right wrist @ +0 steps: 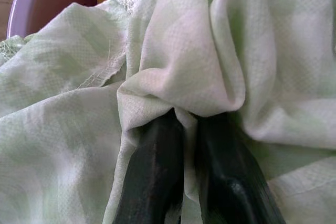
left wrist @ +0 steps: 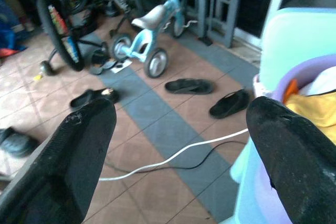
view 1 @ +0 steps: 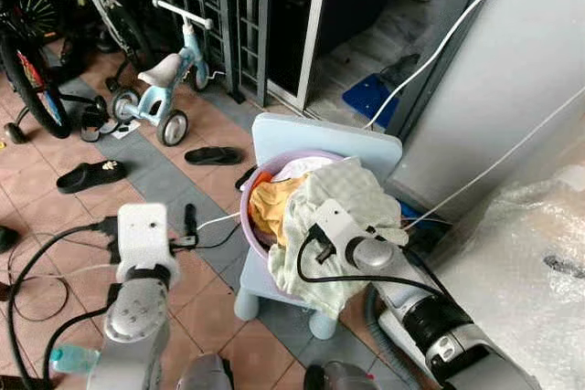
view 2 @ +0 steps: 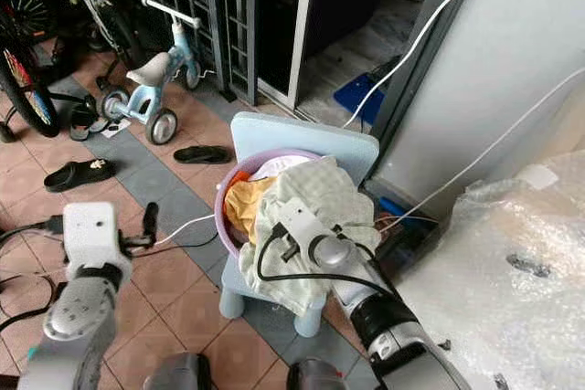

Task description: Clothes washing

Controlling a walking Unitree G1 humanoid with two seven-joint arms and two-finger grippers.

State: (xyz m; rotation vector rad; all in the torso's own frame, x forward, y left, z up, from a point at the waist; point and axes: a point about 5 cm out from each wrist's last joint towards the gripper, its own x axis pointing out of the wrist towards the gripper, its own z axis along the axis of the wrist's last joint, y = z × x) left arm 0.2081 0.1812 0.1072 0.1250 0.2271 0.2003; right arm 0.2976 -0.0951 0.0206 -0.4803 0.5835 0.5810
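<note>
- The purple basin point(view 1: 249, 226) sits on a pale blue child's chair point(view 1: 315, 139) that stands on the tiled floor point(view 1: 55, 216).
- The basin is heaped with laundry: a yellow garment point(view 1: 267, 205), a white item point(view 1: 302, 168) behind it, and a pale green checked cloth point(view 1: 334, 198) on top, draped over the near rim of the basin.
- The right tool point(right wrist: 184, 145) is buried in the checked cloth; its two black fingers point(right wrist: 157, 171) are pressed close together with a fold of the cloth pinched between them.
- The left tool point(left wrist: 181, 145) is held above the floor just beside the chair; its fingers point(left wrist: 84, 145) are spread wide and hold nothing.
- A white cable point(left wrist: 173, 156) runs across the floor tiles toward the chair.
- Behind, a light blue tricycle point(view 1: 164, 79) and several black sandals point(view 1: 212, 155) are on the floor.
</note>
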